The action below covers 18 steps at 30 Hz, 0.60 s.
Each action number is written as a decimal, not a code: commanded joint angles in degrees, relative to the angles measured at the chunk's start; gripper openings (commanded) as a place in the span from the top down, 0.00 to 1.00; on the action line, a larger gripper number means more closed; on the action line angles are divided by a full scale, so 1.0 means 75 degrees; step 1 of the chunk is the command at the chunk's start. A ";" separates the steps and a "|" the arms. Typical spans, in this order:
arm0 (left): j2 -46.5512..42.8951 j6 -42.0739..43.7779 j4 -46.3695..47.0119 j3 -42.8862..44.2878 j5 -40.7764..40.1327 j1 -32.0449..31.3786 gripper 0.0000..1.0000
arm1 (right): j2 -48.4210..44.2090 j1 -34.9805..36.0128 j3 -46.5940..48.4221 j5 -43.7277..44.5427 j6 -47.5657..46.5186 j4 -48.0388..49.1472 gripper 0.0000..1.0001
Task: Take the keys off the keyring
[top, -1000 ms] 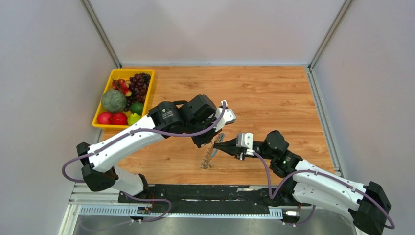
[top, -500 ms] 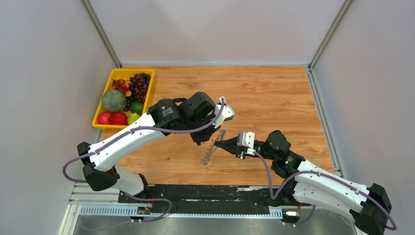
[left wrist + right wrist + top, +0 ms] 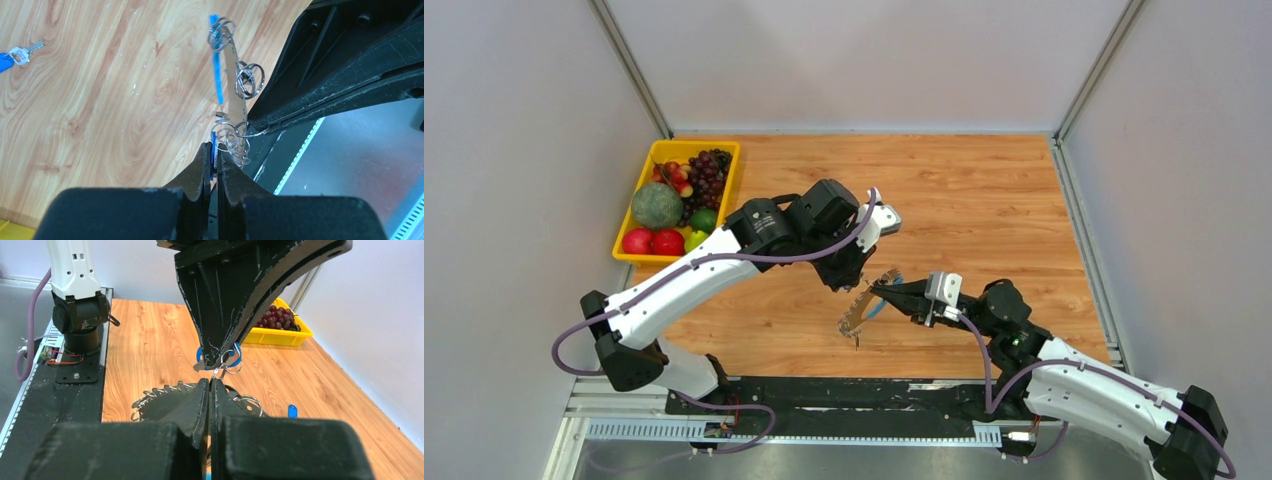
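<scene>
The keyring (image 3: 856,312) is a silvery toothed hoop with a blue segment, held above the table between both grippers. It also shows in the left wrist view (image 3: 235,95) and the right wrist view (image 3: 160,392), carrying small split rings. My left gripper (image 3: 856,282) is shut on a blue-headed key (image 3: 214,145) that hangs on the hoop. My right gripper (image 3: 876,288) is shut on a small split ring (image 3: 216,371) right below the left fingertips (image 3: 220,347). One loose blue-headed key (image 3: 15,54) lies on the wood.
A yellow tray (image 3: 724,148) of fruit stands at the back left and shows in the right wrist view (image 3: 280,336). The black base rail (image 3: 844,395) runs along the near edge. Grey walls close in the table on three sides.
The hoop has swung from hanging edge-on to a flatter tilt that shows its toothed arc. The right arm has risen and turned slightly. The left gripper has shifted slightly.
</scene>
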 commanded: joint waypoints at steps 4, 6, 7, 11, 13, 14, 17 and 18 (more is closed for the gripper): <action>-0.0567 -0.0015 0.0606 -0.0159 -0.0229 0.0140 1.00 | 0.0081 0.0093 0.0158 0.0859 0.0919 0.0446 1.00; -0.0670 0.0020 0.0722 -0.0263 -0.0245 0.0134 1.00 | 0.0085 0.0084 0.0106 0.1131 0.1106 0.0526 1.00; -0.0701 0.0034 0.0766 -0.0310 -0.0231 0.0137 1.00 | 0.0099 0.0089 0.0081 0.1257 0.1169 0.0573 1.00; -0.0739 0.0071 0.0809 -0.0421 0.0033 0.0133 1.00 | 0.0172 0.0091 0.0125 0.1649 0.1280 0.0572 1.00; -0.0705 0.0072 0.0845 -0.0506 0.0257 0.0128 1.00 | 0.0236 0.0083 0.0138 0.1758 0.1354 0.0653 1.00; -0.0684 0.0066 0.0914 -0.0543 0.0313 0.0128 1.00 | 0.0251 0.0092 0.0129 0.1829 0.1403 0.0706 1.00; -0.0693 0.0023 0.1098 -0.0773 0.0534 0.0112 1.00 | 0.0334 0.0092 0.0118 0.2052 0.1588 0.0878 1.00; -0.0719 0.0012 0.1206 -0.0806 0.0545 0.0103 1.00 | 0.0368 0.0092 0.0124 0.2152 0.1662 0.0914 1.00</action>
